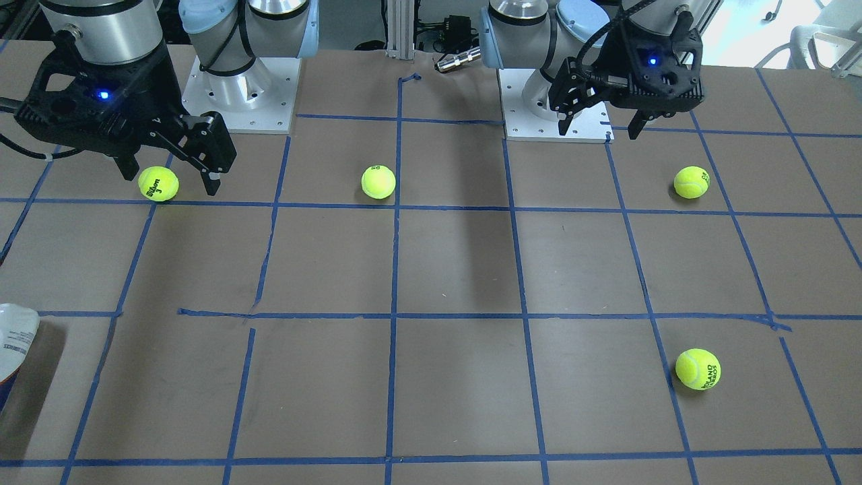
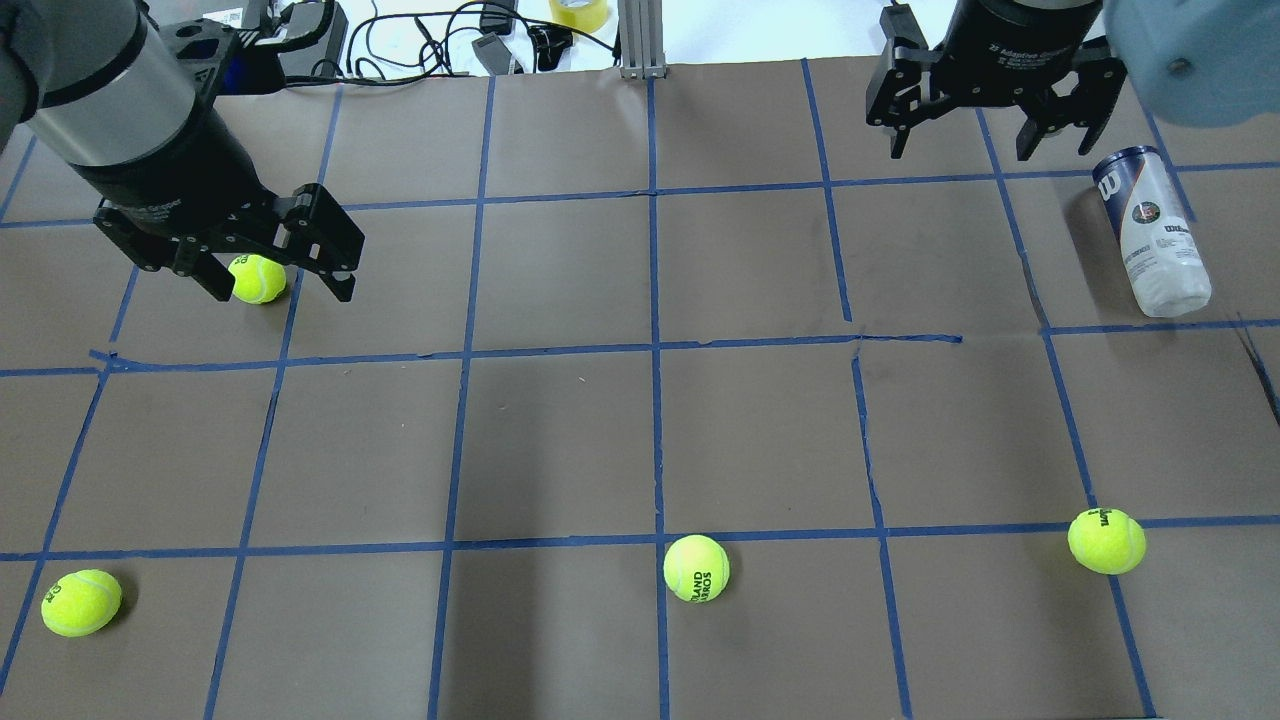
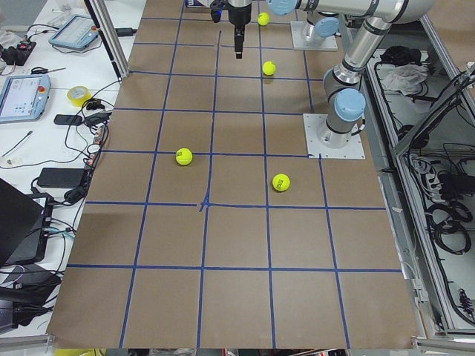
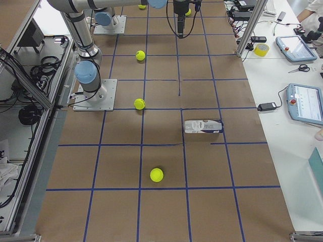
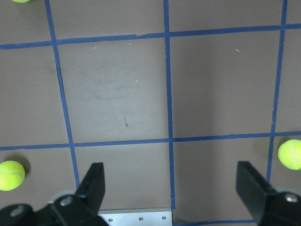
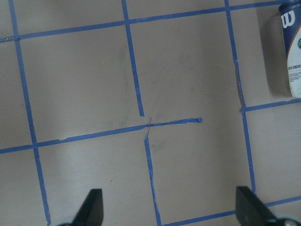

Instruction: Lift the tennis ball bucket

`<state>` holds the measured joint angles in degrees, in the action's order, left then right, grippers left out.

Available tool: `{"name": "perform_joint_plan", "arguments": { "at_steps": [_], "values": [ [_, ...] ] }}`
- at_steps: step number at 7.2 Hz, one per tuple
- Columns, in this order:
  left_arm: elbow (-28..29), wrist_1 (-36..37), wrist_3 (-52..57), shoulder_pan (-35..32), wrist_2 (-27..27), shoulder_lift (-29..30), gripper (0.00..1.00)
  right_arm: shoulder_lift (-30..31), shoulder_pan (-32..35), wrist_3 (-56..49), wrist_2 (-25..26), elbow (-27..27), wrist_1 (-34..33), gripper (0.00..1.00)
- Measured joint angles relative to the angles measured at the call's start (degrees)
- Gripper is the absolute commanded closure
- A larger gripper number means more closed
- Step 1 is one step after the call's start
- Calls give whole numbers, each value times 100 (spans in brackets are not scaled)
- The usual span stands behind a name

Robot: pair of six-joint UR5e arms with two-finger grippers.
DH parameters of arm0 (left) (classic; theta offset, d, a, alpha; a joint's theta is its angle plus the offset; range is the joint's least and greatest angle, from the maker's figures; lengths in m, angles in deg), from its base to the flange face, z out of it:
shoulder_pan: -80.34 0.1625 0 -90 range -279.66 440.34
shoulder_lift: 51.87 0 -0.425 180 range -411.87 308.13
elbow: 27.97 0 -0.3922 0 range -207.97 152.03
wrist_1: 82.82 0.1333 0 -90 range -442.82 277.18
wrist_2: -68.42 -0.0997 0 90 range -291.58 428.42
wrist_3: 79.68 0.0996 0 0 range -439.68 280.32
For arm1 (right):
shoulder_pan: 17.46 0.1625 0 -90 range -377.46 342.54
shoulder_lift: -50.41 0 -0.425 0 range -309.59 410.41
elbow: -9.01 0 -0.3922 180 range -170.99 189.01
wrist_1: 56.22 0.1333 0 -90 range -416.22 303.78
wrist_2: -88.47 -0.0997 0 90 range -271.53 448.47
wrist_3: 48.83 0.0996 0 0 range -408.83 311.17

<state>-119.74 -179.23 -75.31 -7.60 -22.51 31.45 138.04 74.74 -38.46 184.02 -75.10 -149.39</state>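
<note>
The tennis ball bucket (image 2: 1155, 235) lies on its side on the brown table at the right in the overhead view, dark blue rim pointing away from the robot. It also shows in the exterior right view (image 4: 203, 126), at the left edge of the front-facing view (image 1: 13, 343), and at the top right of the right wrist view (image 6: 292, 52). My right gripper (image 2: 960, 150) (image 1: 172, 183) (image 6: 169, 207) is open and empty, held high and apart from the bucket. My left gripper (image 2: 282, 292) (image 1: 598, 133) (image 5: 171, 188) is open and empty, held high over the table's other half.
Several yellow-green tennis balls lie loose on the table: one far left (image 2: 258, 278), three nearer the robot (image 2: 80, 602) (image 2: 695, 568) (image 2: 1105, 540). Blue tape lines grid the table. Cables and a tape roll (image 2: 580, 12) lie beyond the far edge.
</note>
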Motion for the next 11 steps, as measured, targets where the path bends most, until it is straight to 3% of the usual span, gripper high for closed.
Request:
{"name": "perform_joint_plan", "arguments": {
  "at_steps": [8,11],
  "values": [
    [-9,59,19,13,-32,0,0,-176,-173,-24,62,40,-22,0],
    [-27,91,62,21,-41,0,0,-688,-1176,-775,15,5,-402,0]
  ]
}}
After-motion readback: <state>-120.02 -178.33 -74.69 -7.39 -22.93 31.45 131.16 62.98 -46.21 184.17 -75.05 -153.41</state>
